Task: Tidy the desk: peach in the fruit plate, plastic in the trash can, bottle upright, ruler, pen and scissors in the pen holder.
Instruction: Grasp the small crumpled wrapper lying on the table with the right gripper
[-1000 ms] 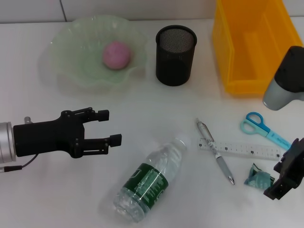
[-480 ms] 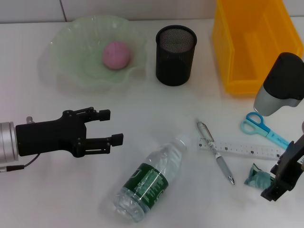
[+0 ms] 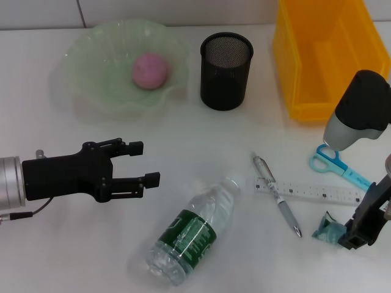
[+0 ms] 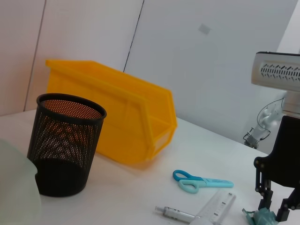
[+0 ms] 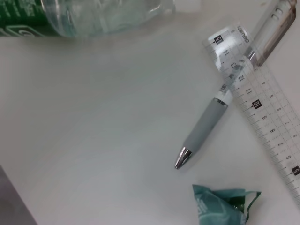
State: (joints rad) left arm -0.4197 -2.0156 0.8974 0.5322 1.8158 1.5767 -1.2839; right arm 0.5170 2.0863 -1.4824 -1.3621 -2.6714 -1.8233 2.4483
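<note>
A pink peach [image 3: 150, 71] sits inside the pale green fruit plate [image 3: 91, 85], while the black mesh pen holder [image 3: 226, 71] and the yellow bin [image 3: 305, 91] beside it show nothing inside them from the head view. A clear bottle [image 3: 190, 231] lies on its side on the white desk [image 3: 201, 140]; its green label carries white print too small to read. The pen [image 3: 277, 195] lies across the clear ruler [image 3: 308, 192], whose printed numbers 5 and 10 are legible in the right wrist view. Blue scissors [image 3: 339, 165] lie partly hidden behind the right arm. The left gripper [image 3: 142, 163] hovers above the desk beside the bottle, fingers spread and holding nothing. The right gripper [image 3: 357, 235] is at the crumpled teal plastic [image 3: 326, 227], seemingly touching it, but I cannot tell how its fingers stand.
</note>
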